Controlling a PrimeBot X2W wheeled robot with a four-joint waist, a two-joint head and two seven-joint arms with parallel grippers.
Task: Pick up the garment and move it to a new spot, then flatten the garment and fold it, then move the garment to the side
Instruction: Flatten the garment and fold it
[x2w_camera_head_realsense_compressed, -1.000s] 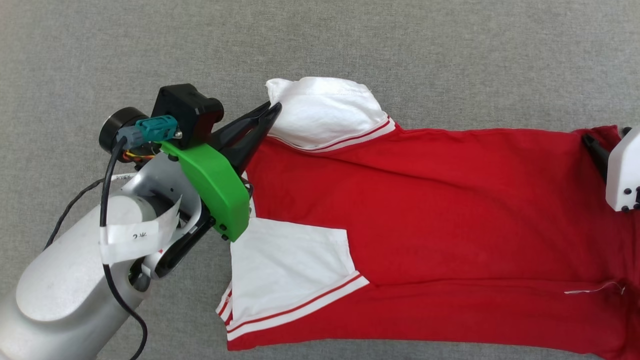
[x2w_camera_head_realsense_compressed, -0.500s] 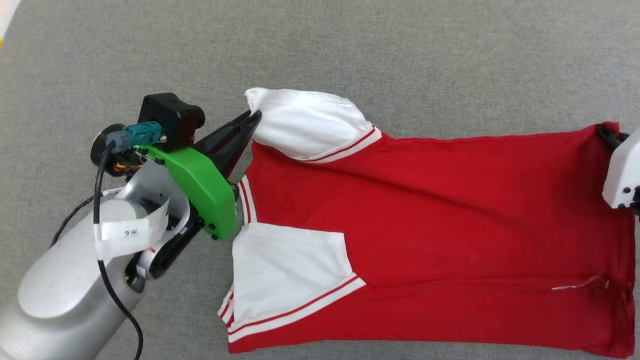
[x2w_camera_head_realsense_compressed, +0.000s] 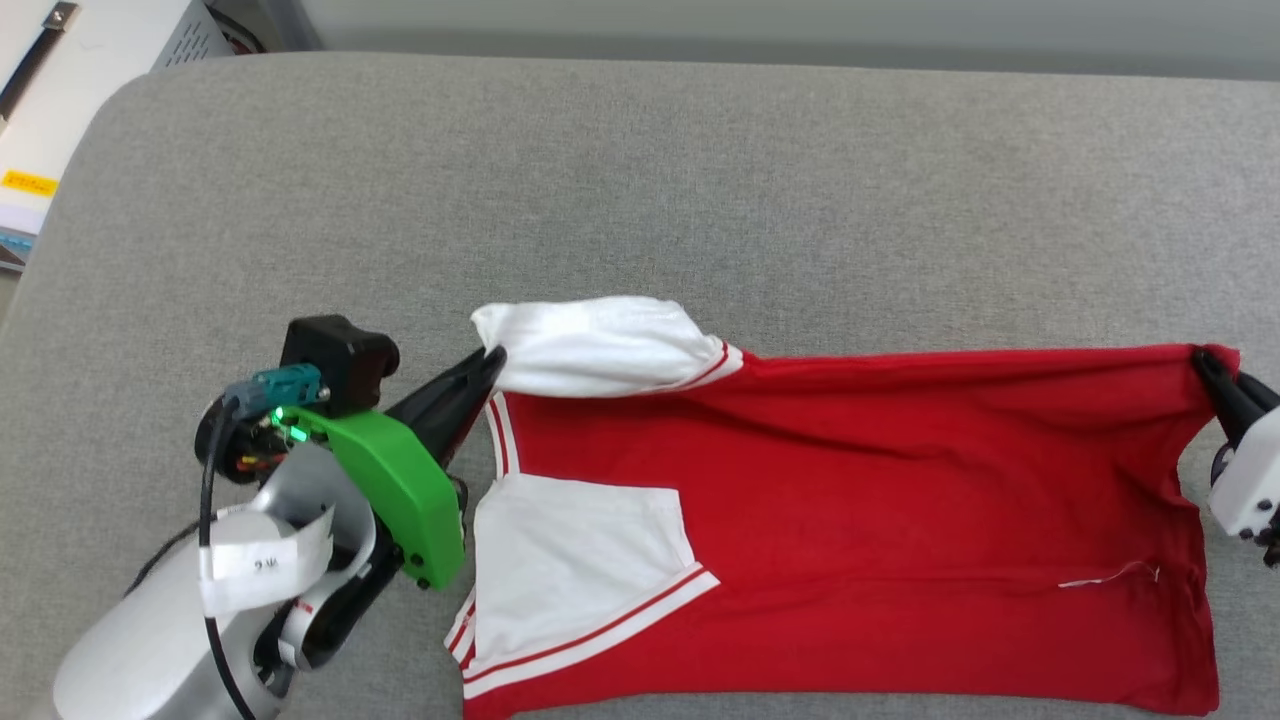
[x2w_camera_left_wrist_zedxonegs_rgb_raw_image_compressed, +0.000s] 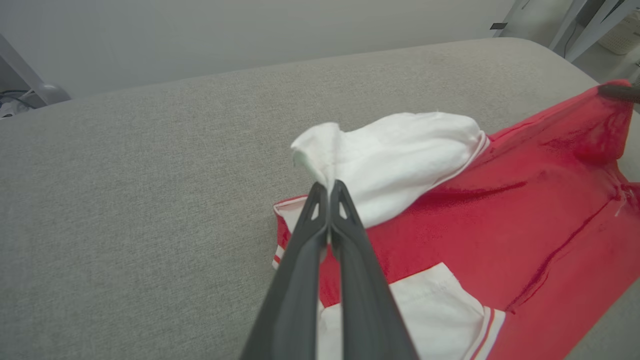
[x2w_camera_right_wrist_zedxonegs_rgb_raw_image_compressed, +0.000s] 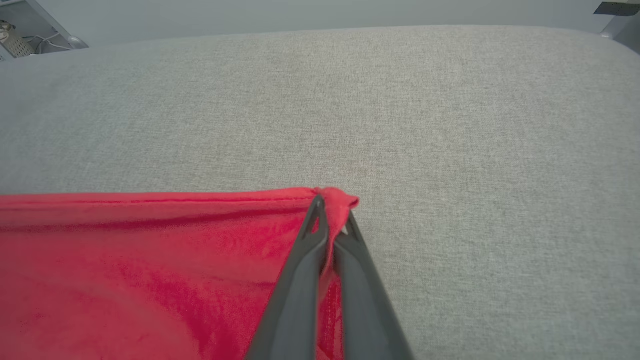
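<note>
The garment (x2w_camera_head_realsense_compressed: 880, 520), a red shirt with white sleeves and striped trim, lies sideways on the grey cushion, its far edge lifted. My left gripper (x2w_camera_head_realsense_compressed: 492, 357) is shut on the tip of the far white sleeve (x2w_camera_head_realsense_compressed: 600, 345), and the left wrist view has that gripper (x2w_camera_left_wrist_zedxonegs_rgb_raw_image_compressed: 329, 186) pinching the sleeve (x2w_camera_left_wrist_zedxonegs_rgb_raw_image_compressed: 395, 155). My right gripper (x2w_camera_head_realsense_compressed: 1205, 362) is shut on the far hem corner at the right. In the right wrist view the right gripper (x2w_camera_right_wrist_zedxonegs_rgb_raw_image_compressed: 331, 207) clamps a bunched red corner of the garment (x2w_camera_right_wrist_zedxonegs_rgb_raw_image_compressed: 150, 260). The near sleeve (x2w_camera_head_realsense_compressed: 580, 560) rests flat.
The grey cushion (x2w_camera_head_realsense_compressed: 640, 180) stretches wide beyond the shirt, with its rounded far-left corner near a white cabinet (x2w_camera_head_realsense_compressed: 60, 90). In the left wrist view, grey frame legs (x2w_camera_left_wrist_zedxonegs_rgb_raw_image_compressed: 575, 25) stand past the cushion's far end.
The head camera has tilted up, bringing the cushion's far edge into view. The right gripper has shut on the hem corner, and the shirt's far edge has risen and is stretched between both grippers.
</note>
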